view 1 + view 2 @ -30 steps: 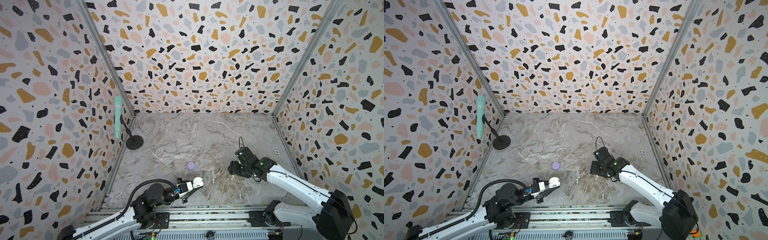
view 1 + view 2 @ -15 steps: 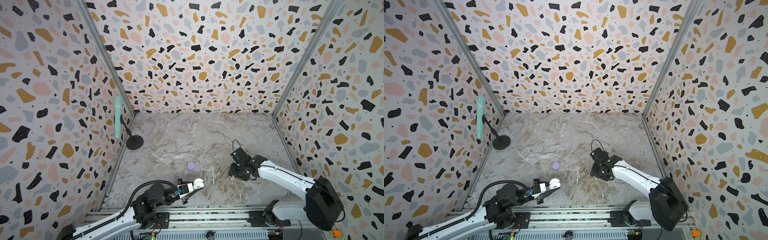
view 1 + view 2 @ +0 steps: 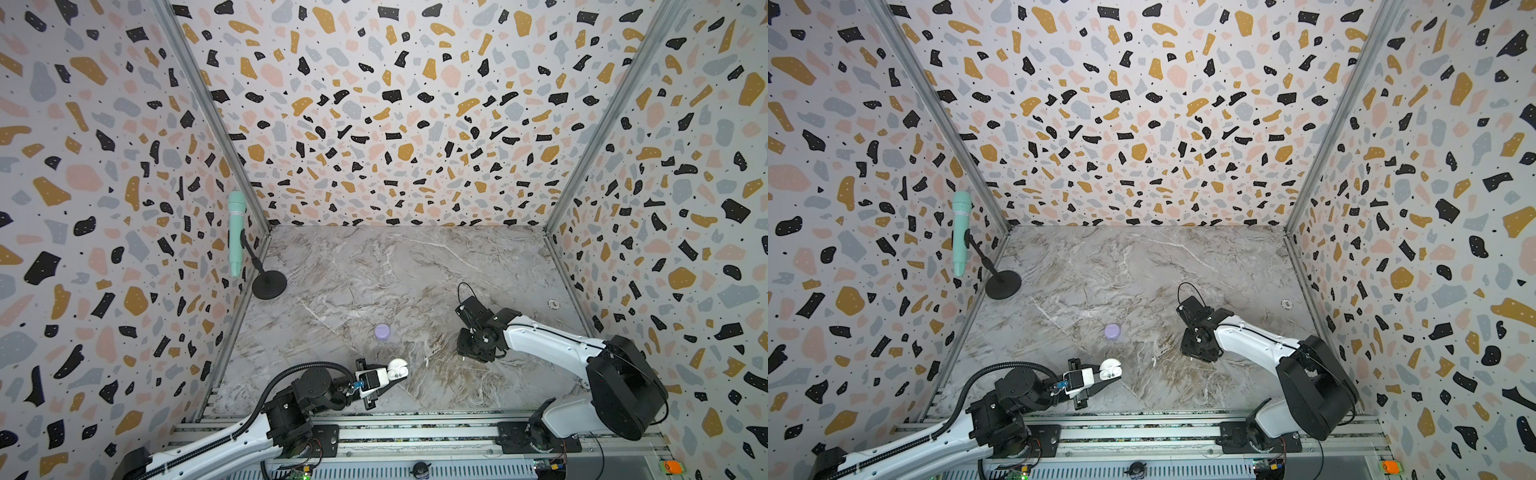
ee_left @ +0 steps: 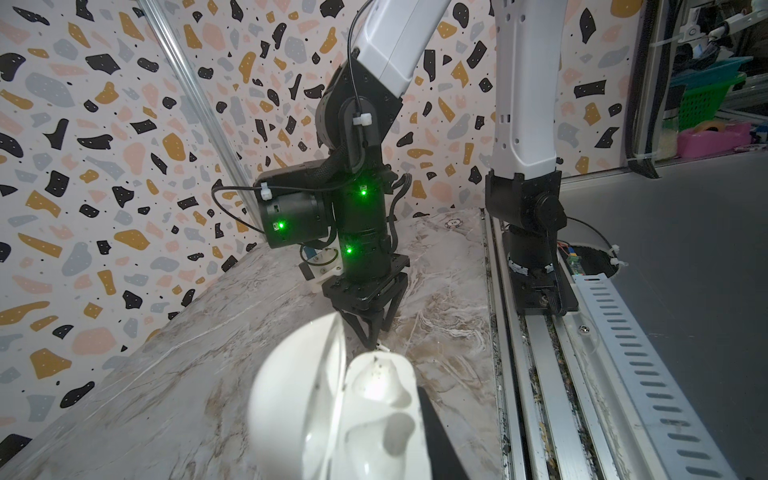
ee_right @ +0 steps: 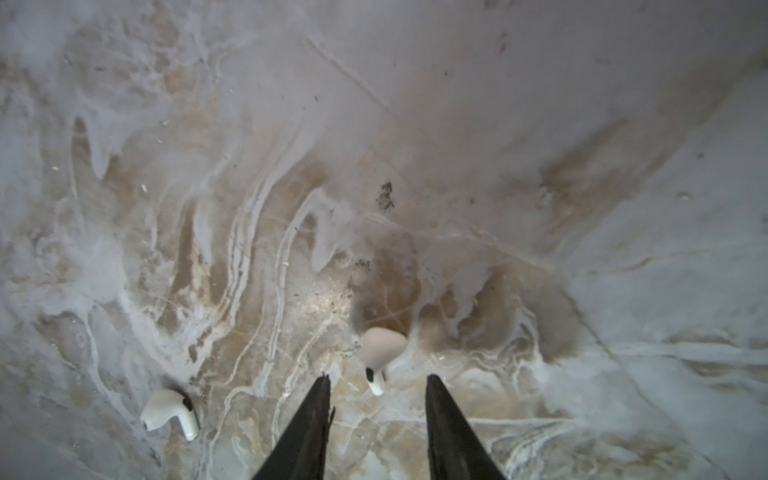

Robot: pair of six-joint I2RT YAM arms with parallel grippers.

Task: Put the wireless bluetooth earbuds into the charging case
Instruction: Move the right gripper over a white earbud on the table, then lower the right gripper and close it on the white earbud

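1. Right wrist view: right gripper point(image 5: 379, 376) is narrow, a finger each side of one white earbud point(image 5: 382, 345) on the table point(image 5: 498, 124).
2. A second white earbud point(image 5: 168, 409) lies near.
3. Left gripper point(image 3: 390, 376) holds the open white case point(image 3: 398, 365).

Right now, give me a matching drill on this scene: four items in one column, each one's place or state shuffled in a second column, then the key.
Items
1. white charging case
2. lavender case
3. white earbud
4. teal microphone

Place or state
A. on a stand by the wall
B. on the table, between the tips of the open right end effector
C. lid open, gripped by the left end effector
D. alone mid-table, away from both arms

Pairs: 1-C, 2-D, 3-B, 4-A
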